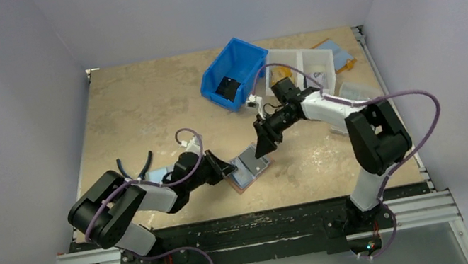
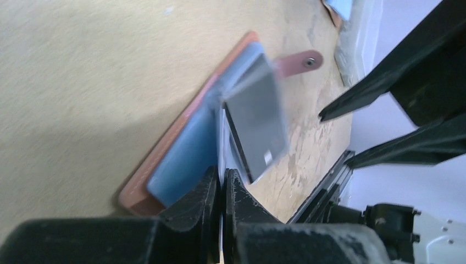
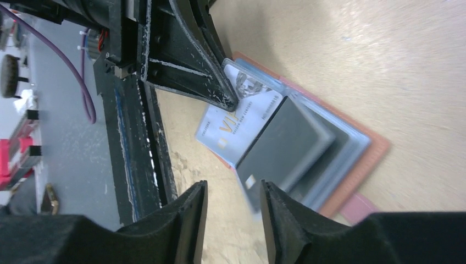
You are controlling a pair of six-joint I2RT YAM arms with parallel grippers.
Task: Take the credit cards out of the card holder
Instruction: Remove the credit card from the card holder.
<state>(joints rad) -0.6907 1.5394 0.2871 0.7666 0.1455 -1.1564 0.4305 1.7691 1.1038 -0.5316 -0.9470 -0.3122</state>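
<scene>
Blue bin (image 1: 235, 73) just beyond the right gripper (image 1: 263, 149), with a dark item (image 1: 227, 88) inside; too small to tell what it is. White divided tray (image 1: 299, 67) to the right of the bin, blue-lined folder (image 1: 336, 54) past that. Pliers (image 1: 135, 168) well left of the left gripper (image 1: 229, 170). All on the tan tabletop (image 1: 141, 111).

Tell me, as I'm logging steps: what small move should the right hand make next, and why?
Probably ease the right hand forward and close on the dark card: its open fingers flank the card's jutting corner, while the left hand holds the card holder.
</scene>
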